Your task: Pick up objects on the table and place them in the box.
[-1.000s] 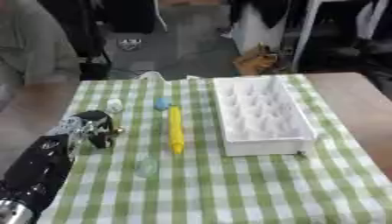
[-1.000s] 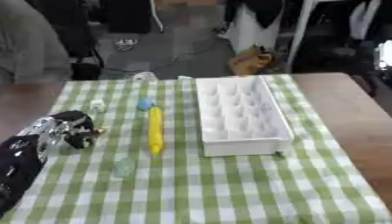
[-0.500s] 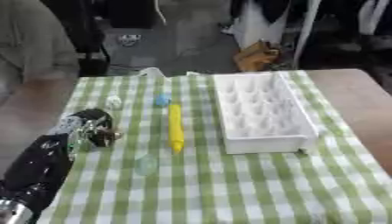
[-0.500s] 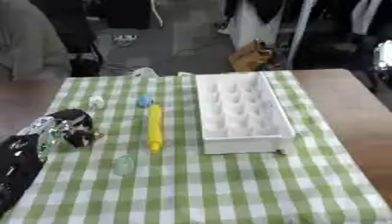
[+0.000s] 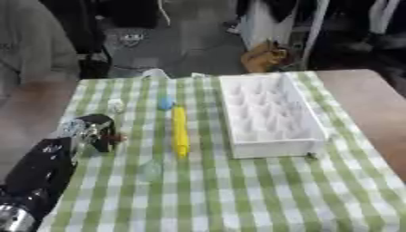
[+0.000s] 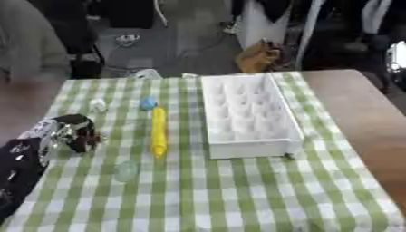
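A white box with a dimpled floor stands right of centre on the green checked cloth. A long yellow object lies lengthwise beside its left wall, with a small blue piece at its far end. A pale green round piece lies nearer me. A small white piece sits toward the far left. My left hand hovers at the left, fingers curled with a small reddish-brown thing visible in them, a hand's width left of the yellow object. My right hand shows in no view.
The checked cloth covers most of the brown table, whose bare top shows at the right. A clear cup-like thing stands at the far cloth edge. A brown bag and people stand on the floor beyond.
The whole picture has hardly shifted. My left hand stays at about the same spot on the cloth with its fingers curled; the objects have not moved.
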